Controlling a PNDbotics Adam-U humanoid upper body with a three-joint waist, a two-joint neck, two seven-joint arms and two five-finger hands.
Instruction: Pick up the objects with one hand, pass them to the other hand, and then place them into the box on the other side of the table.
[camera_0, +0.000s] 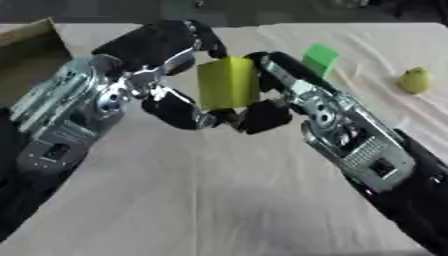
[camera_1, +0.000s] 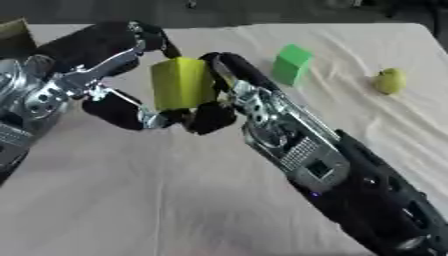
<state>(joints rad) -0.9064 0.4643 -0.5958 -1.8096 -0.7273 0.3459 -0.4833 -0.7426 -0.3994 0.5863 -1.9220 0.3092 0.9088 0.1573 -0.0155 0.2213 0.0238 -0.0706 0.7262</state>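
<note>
My hands are shiny silver metal with black plastic fingers: my left hand (camera_0: 153, 75) and my right hand (camera_0: 293, 97). The yellow block (camera_0: 228, 82) between them looks smooth and dull. The table (camera_0: 219, 190) has soft, wrinkly cream cloth on it. The box (camera_0: 31, 55) looks like brown cardboard.

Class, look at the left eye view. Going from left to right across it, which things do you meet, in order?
Cardboard box → left hand → yellow block → right hand → green block → yellow-green pear-like fruit.
</note>
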